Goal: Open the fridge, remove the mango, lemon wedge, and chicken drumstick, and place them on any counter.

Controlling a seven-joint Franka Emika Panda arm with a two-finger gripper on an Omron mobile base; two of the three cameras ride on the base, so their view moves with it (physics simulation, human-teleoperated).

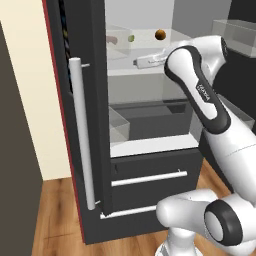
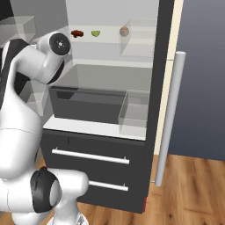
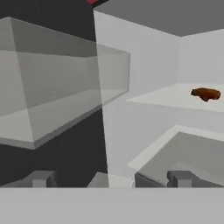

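The fridge [image 1: 95, 125] stands open, its dark doors swung aside. On its upper white shelf lie the reddish-brown chicken drumstick [image 2: 77, 33], the small yellow-green lemon wedge [image 2: 96, 33] and the round orange mango [image 2: 124, 31], the mango behind a clear bin. From the left they read drumstick [image 1: 112, 40], wedge [image 1: 131, 38], mango [image 1: 160, 34]. My gripper [image 1: 138, 63] is in front of the fridge by the inner side of the left door, open and holding nothing. In the hand view its fingertips [image 3: 41, 178] stand wide apart and the drumstick [image 3: 205, 93] lies far right. The counter is out of view.
Clear door bins [image 3: 57, 87] hang close on the left of the hand. A dark crisper drawer [image 2: 88, 103] sits on the lower shelf. Two bottom drawers with silver bars [image 1: 149, 178] are shut. Long silver door handles [image 2: 169, 118] flank the opening over wood floor.
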